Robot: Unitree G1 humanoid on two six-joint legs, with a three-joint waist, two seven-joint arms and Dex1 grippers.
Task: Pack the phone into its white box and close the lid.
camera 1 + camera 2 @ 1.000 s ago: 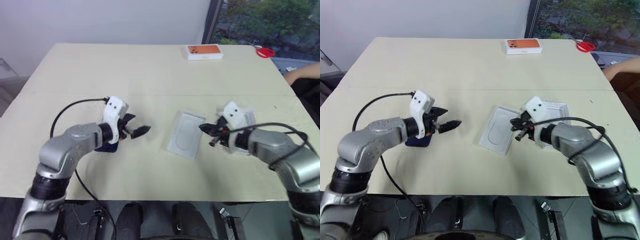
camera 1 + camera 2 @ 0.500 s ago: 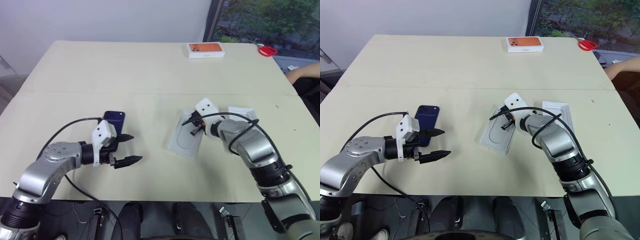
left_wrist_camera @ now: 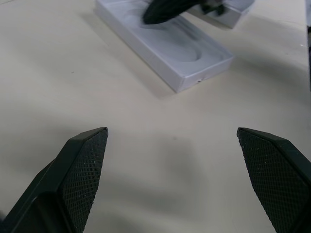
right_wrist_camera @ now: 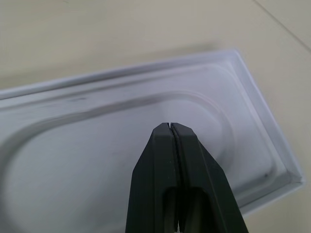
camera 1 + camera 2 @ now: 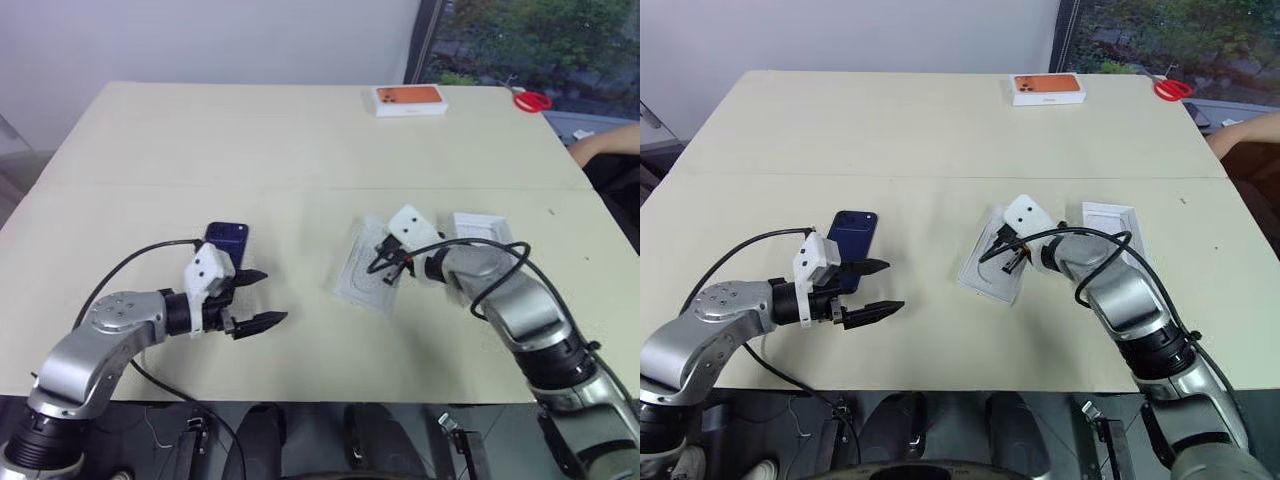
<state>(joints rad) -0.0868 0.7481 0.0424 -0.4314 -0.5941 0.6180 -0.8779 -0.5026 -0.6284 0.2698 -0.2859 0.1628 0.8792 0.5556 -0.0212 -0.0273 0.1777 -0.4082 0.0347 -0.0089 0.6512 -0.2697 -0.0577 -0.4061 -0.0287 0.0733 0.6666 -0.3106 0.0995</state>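
The right claw [image 4: 170, 127], clenched empty, hangs over one white insert [image 5: 368, 272]; the left claw [image 5: 262, 298] gapes beside one phone [image 5: 227, 239] on the desk [image 5: 300, 140]. One white box [image 5: 482, 227] lies behind.

Navy phone [image 5: 853, 234] lies flat on the table, white box [image 5: 1110, 222] well apart.

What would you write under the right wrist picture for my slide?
The right gripper, fingers shut, points into the oval recess of the white insert on the table.
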